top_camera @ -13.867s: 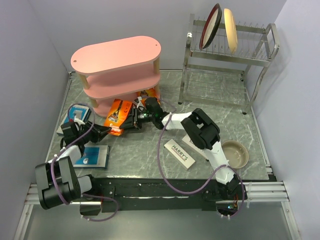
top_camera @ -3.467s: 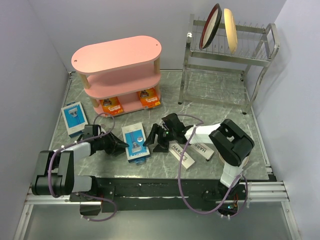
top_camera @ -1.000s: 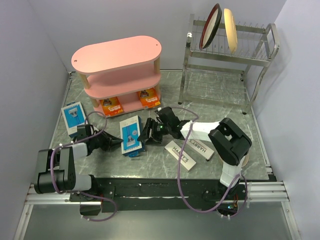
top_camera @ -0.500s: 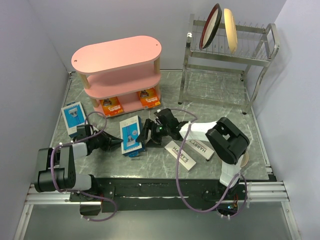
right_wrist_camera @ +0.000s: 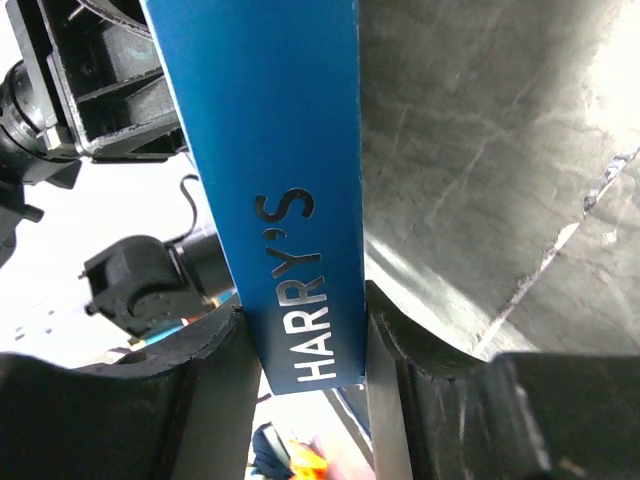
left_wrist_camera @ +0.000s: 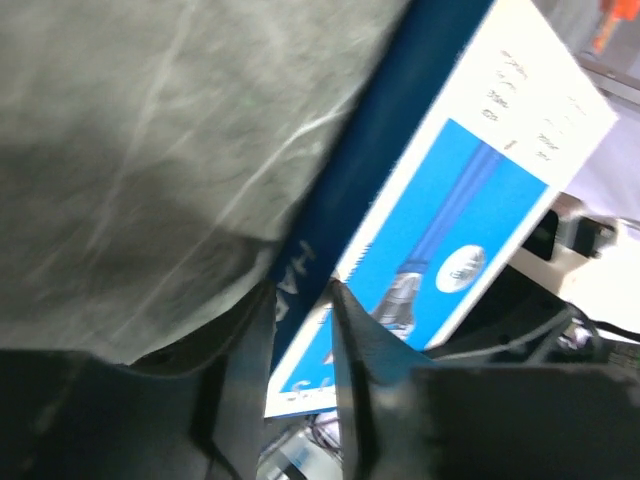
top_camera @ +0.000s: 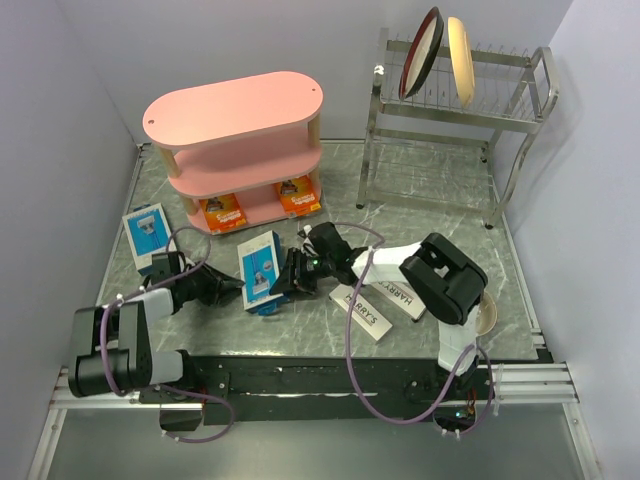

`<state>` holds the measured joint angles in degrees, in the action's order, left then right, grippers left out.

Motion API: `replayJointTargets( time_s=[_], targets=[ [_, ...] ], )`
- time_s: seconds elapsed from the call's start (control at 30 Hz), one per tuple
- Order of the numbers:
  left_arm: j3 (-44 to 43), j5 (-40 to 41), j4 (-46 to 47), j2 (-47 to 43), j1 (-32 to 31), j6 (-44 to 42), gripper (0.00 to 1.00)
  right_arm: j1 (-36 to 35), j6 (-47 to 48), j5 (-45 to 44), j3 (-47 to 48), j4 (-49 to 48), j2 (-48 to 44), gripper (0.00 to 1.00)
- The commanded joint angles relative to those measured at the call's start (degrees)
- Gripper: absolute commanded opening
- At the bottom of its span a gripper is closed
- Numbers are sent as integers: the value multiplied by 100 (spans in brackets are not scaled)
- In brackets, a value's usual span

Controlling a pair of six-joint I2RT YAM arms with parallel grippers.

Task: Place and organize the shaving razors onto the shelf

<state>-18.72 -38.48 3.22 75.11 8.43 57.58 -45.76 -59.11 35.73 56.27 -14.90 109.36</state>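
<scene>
Beyond blue pack (top_camera: pixel 261 266), pink shelf (top_camera: pixel 232 110), dish rack (top_camera: pixel 450 122)

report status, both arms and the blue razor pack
Right fingers shut on blue pack. Left fingers astride its opposite edge, grip unclear. Pack short of shelf, nothing between.

**Held pack and far items are showing only in part**

In the left wrist view the blue-and-white pack (left_wrist_camera: pixel 470 220) is running off the top edge. Its small print is blurring past reading. Whether the left end effector (left_wrist_camera: pixel 300 305) is pinching it or merely flanking it cannot be told. In the right wrist view the pack's blue side is being cut off at the top. From above, the shelf (top_camera: pixel 235 112) is covering the upper parts of two orange cards (top_camera: pixel 224 212). The right arm (top_camera: pixel 440 275) is hiding most of a bowl (top_camera: pixel 487 312) and part of a white box (top_camera: pixel 402 300).
</scene>
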Motion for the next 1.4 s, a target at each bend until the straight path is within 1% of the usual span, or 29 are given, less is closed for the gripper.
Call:
replayJointTargets(
  time_s=[0.0, 0.1, 0.13, 0.17, 0.2, 0.23, 0.27, 0.3, 0.37, 0.47, 0.53, 0.57, 0.63, 0.73, 0.93, 1.13, 1.37],
  targets=[
    [27, 499, -691, -523, 63, -370, 56, 119, 514, 276, 77, 92, -556, 27],
    [-184, 237, -770, -1312, 159, -703, 73, 295, 1005, 513, 243, 346, -889, 24],
    [-263, 140, -840, -1437, 177, -913, 74, 348, 1372, 715, 348, 695, -1029, 24],
    [-455, -35, -1024, -1534, 186, -1046, 75, 487, 1524, 864, 532, 855, -1100, 23],
    [-570, -63, -1208, -1587, 203, -1178, 77, 550, 1639, 1014, 604, 970, -1153, 23],
    [-667, -124, -1306, -1683, 238, -1405, 77, 629, 1735, 1346, 665, 1136, -1250, 22],
    [-833, -229, -1394, -1719, 273, -1521, 77, 716, 1771, 1497, 796, 1242, -1277, 22],
    [-931, -317, -1682, -1754, 300, -1635, 77, 865, 1824, 1655, 876, 1339, -1294, 22],
    [-1185, -353, -1929, -1807, 317, -1899, 77, 1007, 2034, 2094, 1191, 1760, -1303, 22],
    [-1545, -257, -2326, -1798, 326, -2259, 77, 1218, 2167, 2455, 1552, 2052, -1365, 22],
    [-1704, -186, -2422, -1781, 326, -2444, 77, 1332, 2237, 2501, 1781, 2227, -1365, 22],
    [-1862, -169, -2432, -1781, 326, -2480, 77, 1359, 2255, 2509, 2052, 2271, -1347, 22],
    [-1986, -204, -2406, -1737, 335, -2506, 76, 1472, 2141, 2545, 2326, 2254, -1208, 22],
    [-2153, -326, -2353, -1684, 326, -2480, 76, 1666, 1676, 2431, 2774, 1808, -909, 23],
    [-2259, -617, -2344, -1561, 326, -2577, 76, 1781, 1333, 2395, 3846, 1630, -119, 25],
    [-2303, -678, -2414, -1491, 326, -2726, 76, 1939, 1183, 2290, 4356, 1621, 480, 25],
    [-2180, -749, -2353, -1412, 326, -2822, 77, 2123, 1060, 2193, 4893, 1516, 867, 27]
  ],
)
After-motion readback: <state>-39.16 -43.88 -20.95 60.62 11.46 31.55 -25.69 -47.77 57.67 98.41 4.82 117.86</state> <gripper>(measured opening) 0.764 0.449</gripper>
